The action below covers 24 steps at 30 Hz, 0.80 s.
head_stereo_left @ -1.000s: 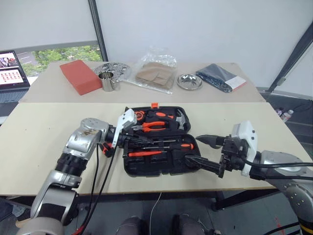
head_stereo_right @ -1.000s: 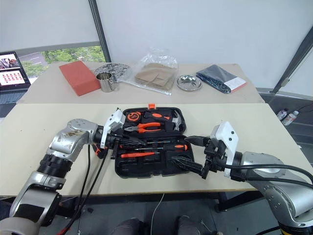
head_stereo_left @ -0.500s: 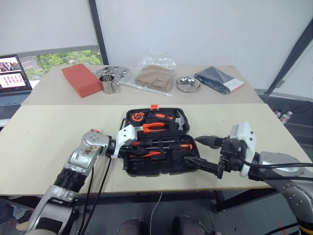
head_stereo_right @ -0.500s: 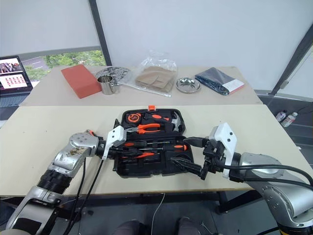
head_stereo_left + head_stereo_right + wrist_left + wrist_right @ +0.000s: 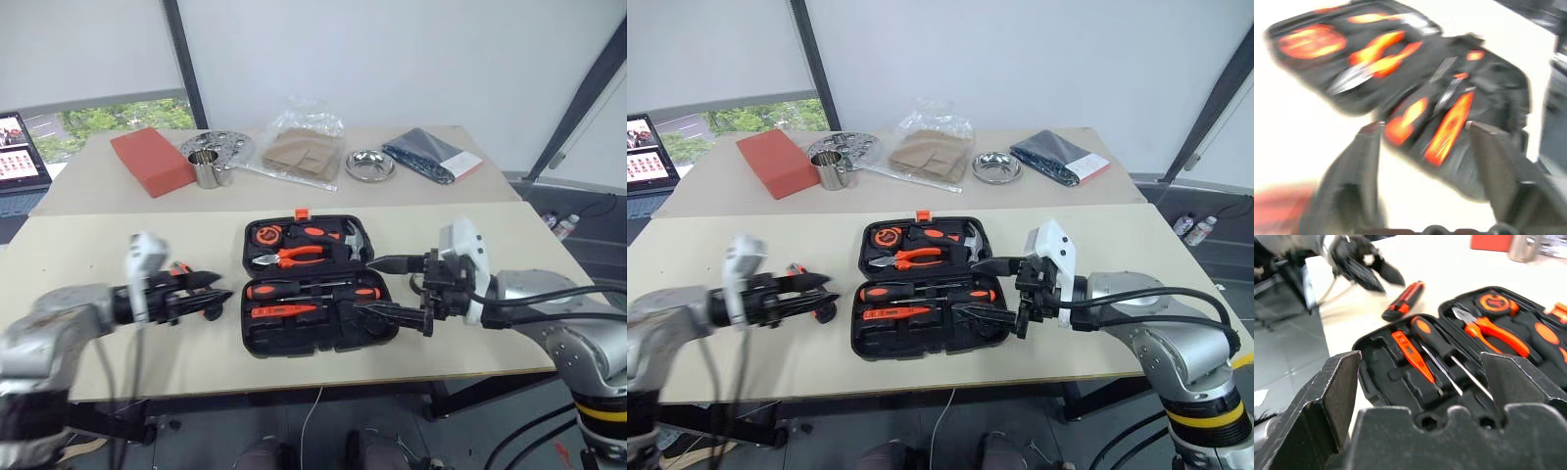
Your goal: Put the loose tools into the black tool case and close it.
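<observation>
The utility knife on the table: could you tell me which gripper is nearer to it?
Left. The left gripper hovers right beside the utility knife; the right gripper is across the black tool case.

The left gripper (image 5: 211, 294) is blurred, so the utility knife (image 5: 1404, 300) beside its fingers is partly hidden. The laptop (image 5: 17, 162) is cut by the left edge.

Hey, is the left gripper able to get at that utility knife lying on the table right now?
Probably yes: the left gripper stands open right beside the utility knife, which lies bare on the table, nothing between.
</observation>
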### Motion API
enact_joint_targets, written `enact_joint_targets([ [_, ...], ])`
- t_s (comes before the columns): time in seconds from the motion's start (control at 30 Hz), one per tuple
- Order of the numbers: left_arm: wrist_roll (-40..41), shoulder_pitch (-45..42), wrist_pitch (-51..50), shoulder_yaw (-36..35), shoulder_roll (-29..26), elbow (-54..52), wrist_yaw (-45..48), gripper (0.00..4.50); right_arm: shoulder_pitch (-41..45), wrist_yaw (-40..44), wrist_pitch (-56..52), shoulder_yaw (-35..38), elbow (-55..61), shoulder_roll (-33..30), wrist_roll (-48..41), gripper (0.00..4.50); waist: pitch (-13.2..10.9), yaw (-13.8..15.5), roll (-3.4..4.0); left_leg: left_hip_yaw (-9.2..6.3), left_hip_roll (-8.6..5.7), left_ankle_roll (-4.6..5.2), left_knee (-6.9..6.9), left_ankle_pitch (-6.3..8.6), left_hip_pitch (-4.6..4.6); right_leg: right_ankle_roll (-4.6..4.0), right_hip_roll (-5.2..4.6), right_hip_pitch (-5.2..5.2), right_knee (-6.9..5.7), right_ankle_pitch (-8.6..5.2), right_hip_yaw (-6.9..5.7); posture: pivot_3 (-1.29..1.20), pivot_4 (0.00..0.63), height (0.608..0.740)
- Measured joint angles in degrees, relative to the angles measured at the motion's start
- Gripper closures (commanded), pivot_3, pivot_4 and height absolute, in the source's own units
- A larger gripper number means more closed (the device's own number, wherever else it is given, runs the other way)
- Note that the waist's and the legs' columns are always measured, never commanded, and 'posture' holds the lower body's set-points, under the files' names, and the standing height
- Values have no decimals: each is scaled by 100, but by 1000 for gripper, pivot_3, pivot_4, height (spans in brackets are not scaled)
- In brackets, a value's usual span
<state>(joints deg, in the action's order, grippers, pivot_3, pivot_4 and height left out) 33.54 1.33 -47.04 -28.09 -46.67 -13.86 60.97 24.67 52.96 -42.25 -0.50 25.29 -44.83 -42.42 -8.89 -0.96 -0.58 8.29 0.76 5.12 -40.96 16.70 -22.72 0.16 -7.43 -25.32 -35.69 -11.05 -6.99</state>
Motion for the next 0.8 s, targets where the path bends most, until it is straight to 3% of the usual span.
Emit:
enact_joint_targets([
  [0.1, -58, 1023, -4, -539, 163, -164, -262, 40, 130, 278, 171, -207, -248, 57, 193, 0, -6, 104, -8, -8, 0, -9, -2, 4, -10, -4, -4, -3, 1, -9, -10, 0, 150, 734],
  [0.13, -51, 1283, -39, -732, 226, -298, -412, 40, 197, 401, 250, -319, -293, 88, 266, 0, -7, 159, -10, -13, 0, -59, -2, 33, -11, -7, -8, -2, 2, -11, -8, 0, 150, 734],
  [0.27, 112, 1229, -342, -844, 327, -703, -910, 40, 341, 581, 338, -439, -462, 198, 385, 0, -9, 256, -8, -30, -2, -75, -5, 34, -11, -3, -37, 3, 18, -14, -8, 0, 150, 734],
  [0.37, 341, 544, -955, -686, 325, -903, -1551, 40, 380, 652, 403, -484, -497, 264, 476, 0, -9, 285, -9, -32, -1, -88, -6, 25, -7, 16, -26, 17, 23, 3, -9, 0, 150, 734],
  [0.47, 410, -699, -2037, -325, 404, -850, -2522, 40, 388, 652, 484, -554, -543, 377, 594, 0, -9, 300, -13, -24, -3, -92, -6, 20, -5, 20, 9, 15, 2, 9, -11, 0, 150, 734],
  [0.67, 128, -2954, -4151, -257, 1269, 195, -4142, 40, 315, 549, 561, -512, -554, 454, 752, 0, -15, 202, -26, -19, -5, -34, -1, -20, -2, -9, 41, 18, -14, 25, -9, 0, 150, 734],
  [0.8, 52, -3815, -4492, -195, 1605, 990, -5100, 40, 65, 412, 562, -443, -439, 505, 750, 0, -20, 151, -36, -21, -5, -38, 13, -22, -1, -6, 47, 20, -14, 23, -3, 0, 150, 734],
])
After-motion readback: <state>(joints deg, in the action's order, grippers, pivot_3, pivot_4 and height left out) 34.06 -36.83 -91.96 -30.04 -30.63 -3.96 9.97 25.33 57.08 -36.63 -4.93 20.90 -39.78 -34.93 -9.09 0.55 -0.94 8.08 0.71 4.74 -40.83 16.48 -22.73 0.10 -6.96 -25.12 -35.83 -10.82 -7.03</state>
